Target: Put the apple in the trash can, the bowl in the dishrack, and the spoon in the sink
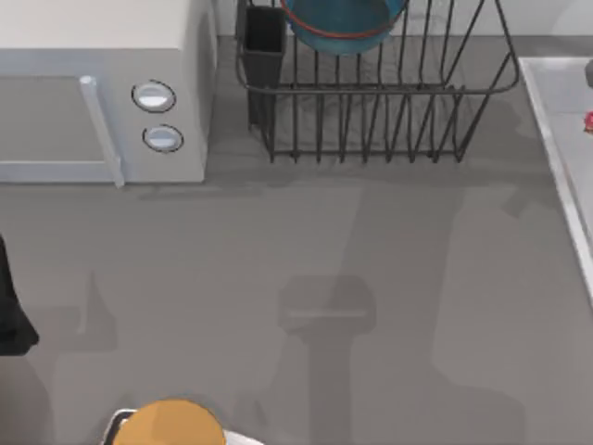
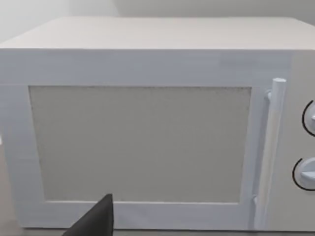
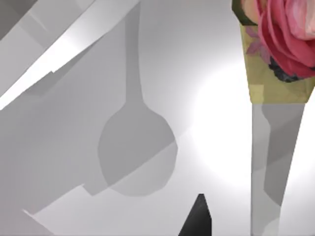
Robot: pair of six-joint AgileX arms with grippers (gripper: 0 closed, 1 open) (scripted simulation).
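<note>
Where the bowl (image 1: 345,23) sits inside the dishrack (image 1: 371,102), open table (image 1: 306,241) before it, grip states untellable.

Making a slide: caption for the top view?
Blue bowl sits in the dishrack beside a white microwave; sink at right.

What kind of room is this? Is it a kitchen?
Probably a pretend kitchen counter. There's a white microwave with two knobs, a wire dishrack holding a blue bowl, and the edge of a pale sink on the right.
</note>
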